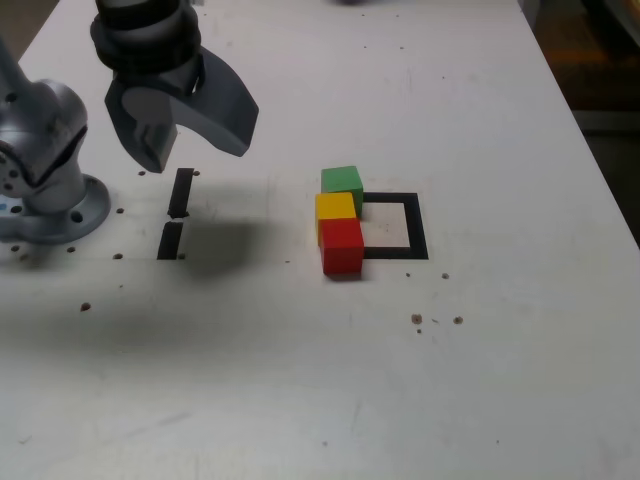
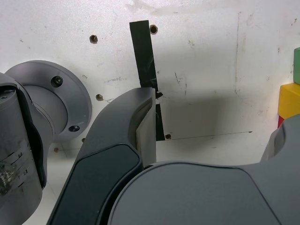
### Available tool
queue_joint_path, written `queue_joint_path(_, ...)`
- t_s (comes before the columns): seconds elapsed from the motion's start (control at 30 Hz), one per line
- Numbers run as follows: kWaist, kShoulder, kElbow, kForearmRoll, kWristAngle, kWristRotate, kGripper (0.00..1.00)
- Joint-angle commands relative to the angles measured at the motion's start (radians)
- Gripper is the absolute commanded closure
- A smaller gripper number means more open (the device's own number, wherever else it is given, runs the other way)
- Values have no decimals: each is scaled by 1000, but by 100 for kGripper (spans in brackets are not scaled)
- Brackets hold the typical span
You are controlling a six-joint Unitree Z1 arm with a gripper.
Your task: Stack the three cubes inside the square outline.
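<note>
Three cubes lie touching in a row on the white table, along the left side of the square outline (image 1: 415,225) as the exterior view shows it. The green cube (image 1: 342,181) is farthest, the yellow cube (image 1: 335,207) in the middle, the red cube (image 1: 342,246) nearest. None sits on another. My gripper (image 1: 195,150) hangs open and empty well to the exterior view's left of them, above the tape strips. In the wrist view the gripper (image 2: 211,126) spreads wide, with the green cube (image 2: 297,65), yellow cube (image 2: 290,101) and a sliver of the red cube (image 2: 279,123) at the frame's edge.
The arm's round grey base (image 1: 50,190) is bolted at the exterior view's left. Two short black tape strips (image 1: 181,190) (image 1: 171,240) lie under the gripper. Small screw holes and dark specks (image 1: 417,319) dot the table (image 1: 300,380). The table's edge runs along the exterior view's right.
</note>
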Motion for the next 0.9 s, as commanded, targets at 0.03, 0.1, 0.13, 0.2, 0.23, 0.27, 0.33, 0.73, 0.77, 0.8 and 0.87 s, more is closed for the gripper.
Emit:
queue_joint_path(0.03,1,-1,-4,2,-2,-2,11)
queue_joint_path(0.1,1,0,-3,2,-2,-2,11)
queue_joint_path(0.13,1,0,-3,1,-2,-2,11)
queue_joint_path(0.2,1,0,-3,2,-2,-2,11)
queue_joint_path(0.23,1,-1,-3,2,-2,-2,11)
queue_joint_path(0.27,1,-1,-3,2,-2,-2,11)
queue_joint_path(0.33,1,0,-4,3,-2,-2,11)
queue_joint_path(0.73,1,94,-56,3,-2,-2,11)
queue_joint_path(0.77,1,110,-65,4,-3,-2,11)
queue_joint_path(0.8,1,127,-76,6,-4,-2,11)
queue_joint_path(0.87,0,164,-104,13,-9,-2,11)
